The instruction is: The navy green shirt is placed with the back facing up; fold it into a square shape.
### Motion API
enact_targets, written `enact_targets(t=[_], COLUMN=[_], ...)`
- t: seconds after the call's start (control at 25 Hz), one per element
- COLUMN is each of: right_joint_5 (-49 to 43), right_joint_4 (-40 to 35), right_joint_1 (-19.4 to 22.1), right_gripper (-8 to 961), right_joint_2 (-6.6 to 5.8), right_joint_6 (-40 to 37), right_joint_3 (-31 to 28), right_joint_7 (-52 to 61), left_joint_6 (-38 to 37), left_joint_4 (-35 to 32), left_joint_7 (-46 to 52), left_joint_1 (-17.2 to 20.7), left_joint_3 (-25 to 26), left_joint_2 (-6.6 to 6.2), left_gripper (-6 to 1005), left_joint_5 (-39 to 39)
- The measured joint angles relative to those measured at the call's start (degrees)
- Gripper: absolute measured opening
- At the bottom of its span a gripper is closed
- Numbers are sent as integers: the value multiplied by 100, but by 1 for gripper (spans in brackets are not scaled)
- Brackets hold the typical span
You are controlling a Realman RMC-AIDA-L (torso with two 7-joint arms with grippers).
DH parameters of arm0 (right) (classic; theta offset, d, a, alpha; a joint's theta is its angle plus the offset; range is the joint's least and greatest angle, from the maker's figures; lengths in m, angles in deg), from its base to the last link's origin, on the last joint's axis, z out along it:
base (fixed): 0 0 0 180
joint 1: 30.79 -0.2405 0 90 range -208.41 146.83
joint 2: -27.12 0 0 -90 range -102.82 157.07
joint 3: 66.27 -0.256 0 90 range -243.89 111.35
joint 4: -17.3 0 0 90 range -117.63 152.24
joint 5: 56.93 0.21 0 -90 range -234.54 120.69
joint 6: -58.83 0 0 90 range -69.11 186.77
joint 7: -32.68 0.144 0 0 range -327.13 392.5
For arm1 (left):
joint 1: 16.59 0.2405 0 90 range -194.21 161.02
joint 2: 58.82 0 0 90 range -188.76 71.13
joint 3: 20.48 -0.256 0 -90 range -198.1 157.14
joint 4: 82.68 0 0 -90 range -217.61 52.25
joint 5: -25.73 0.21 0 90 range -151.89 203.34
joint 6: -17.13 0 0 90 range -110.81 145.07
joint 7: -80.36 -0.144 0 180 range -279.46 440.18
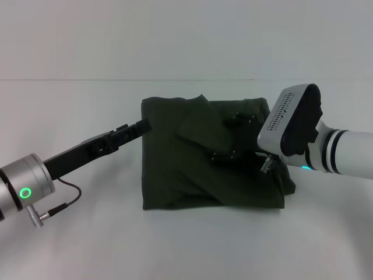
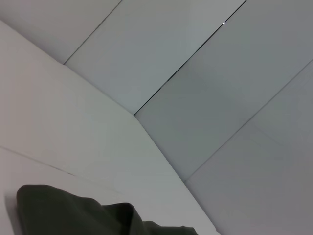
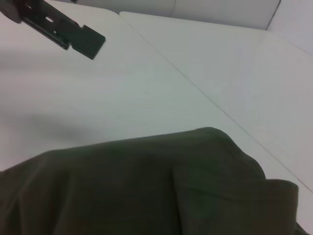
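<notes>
Green shirt folded up in the middle of the white worktop [image 1: 87,245].

The navy green shirt [image 1: 198,175] lies in a nearly square bundle at the middle of the head view, with a loose flap on top. The left gripper [image 1: 137,128] comes in from 8 o'clock, and its tip is right at the shirt's left edge near the far corner. Its fingers are open. The right gripper [image 1: 233,137] comes in from 3 o'clock and is over the shirt's right half, its dark fingers [image 1: 224,156] spread wide apart on the cloth, holding nothing.
</notes>
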Motion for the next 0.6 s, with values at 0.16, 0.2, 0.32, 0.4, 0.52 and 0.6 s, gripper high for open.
enact_targets(t=[0.16,0.2,0.32,0.4,0.52,0.6], right_joint_5=[-4,-4,0,11,14,16], right_joint_4=[0,0,0,0,0,0], right_joint_1=[-23,-30,-35,-40,-54,-61], right_gripper=[887,887,887,887,886,886], right_joint_2=[5,6,5,1,0,8], right_joint_6=[-26,-4,77,167,303,368], right_joint_3=[53,59,61,63,64,64], right_joint_7=[0,0,0,0,0,0], left_joint_6=[0,0,0,0,-6,-7], left_joint_4=[7,12,17,18,18,18], left_joint_7=[0,0,0,0,0,0], left_joint_1=[-24,-29,-35,-40,-46,-50], left_joint_3=[-1,-2,-4,-3,-5,-9], left_joint_2=[7,8,8,9,9,9], left_gripper=[917,917,917,917,917,917], left_joint_5=[0,0,0,0,0,0])
